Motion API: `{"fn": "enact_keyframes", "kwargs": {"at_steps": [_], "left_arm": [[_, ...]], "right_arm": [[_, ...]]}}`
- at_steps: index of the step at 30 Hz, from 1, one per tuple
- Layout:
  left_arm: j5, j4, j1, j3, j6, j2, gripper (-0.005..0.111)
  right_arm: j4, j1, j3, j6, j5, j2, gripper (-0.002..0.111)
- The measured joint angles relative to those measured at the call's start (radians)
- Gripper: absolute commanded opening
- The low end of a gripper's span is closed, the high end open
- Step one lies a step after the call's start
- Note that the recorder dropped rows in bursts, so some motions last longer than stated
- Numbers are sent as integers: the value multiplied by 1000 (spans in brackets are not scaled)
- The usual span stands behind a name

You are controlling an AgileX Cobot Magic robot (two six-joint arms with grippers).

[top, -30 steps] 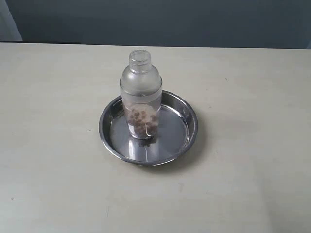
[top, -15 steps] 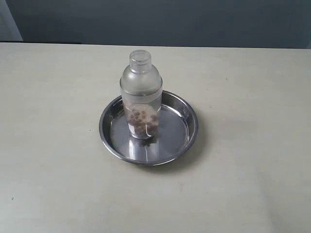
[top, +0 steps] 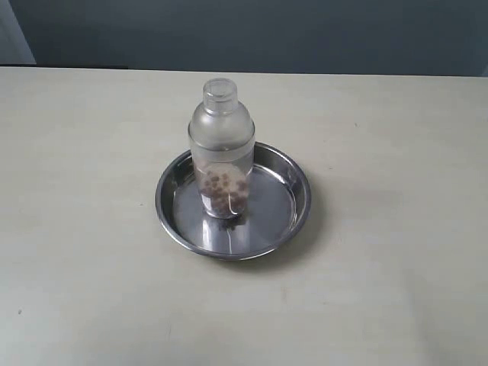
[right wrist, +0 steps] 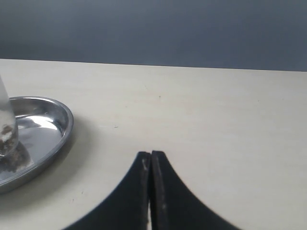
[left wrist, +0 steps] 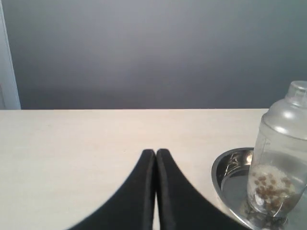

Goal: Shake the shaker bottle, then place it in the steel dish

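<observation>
Exterior: frosted plastic shaker bottle (top: pixel 220 145) upright in shiny round steel dish (top: pixel 271 210).
Wrist views: left fingers (left wrist: pixel 145 184), right fingers (right wrist: pixel 162 191) pressed together, empty.

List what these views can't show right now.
- Exterior view: both arms are out of frame; the shaker bottle hides part of the steel dish floor behind it.
- Left wrist view: the frame edge cuts off one side of the bottle and much of the dish.
- Right wrist view: only a sliver of the bottle shows at the frame edge.
- Brown bits: too small to identify.
</observation>
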Motion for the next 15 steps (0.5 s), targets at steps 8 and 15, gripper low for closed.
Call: {"fn": "enact_keyframes", "kwargs": {"at_steps": [8, 15], "left_arm": [[-97, -12, 0, 105, 0, 0, 0], [-102, -10, 0, 105, 1, 0, 0]], "right_arm": [[0, 0, 0, -2, 0, 0, -1], [0, 0, 0, 0, 0, 0, -1]]}}
